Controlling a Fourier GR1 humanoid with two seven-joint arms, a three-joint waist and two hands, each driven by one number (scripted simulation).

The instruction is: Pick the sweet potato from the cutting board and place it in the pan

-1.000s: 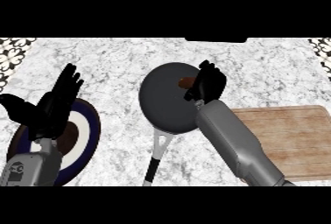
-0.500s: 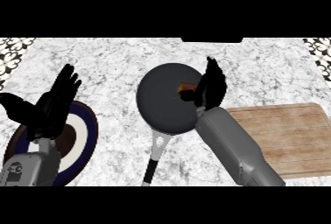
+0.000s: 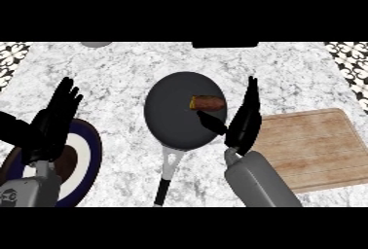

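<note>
The brown sweet potato [image 3: 208, 103] lies inside the dark pan [image 3: 173, 116], near its right rim. My right hand [image 3: 243, 124] stands open just right of the pan, fingers straight and pointing away, thumb reaching over the pan's edge below the sweet potato without touching it. The wooden cutting board [image 3: 309, 148] lies to the right with nothing on it. My left hand [image 3: 52, 124] rests open at the left, fingers up, over a plate.
A white plate with a dark blue rim [image 3: 90, 160] lies at the lower left, partly hidden by my left hand and forearm. The pan's handle [image 3: 167, 175] points toward the near edge. Patterned floor tiles show at both far corners.
My right hand has opened and drawn back to the right off the pan, and the sweet potato now lies uncovered in the pan. The left hand has stayed put.
</note>
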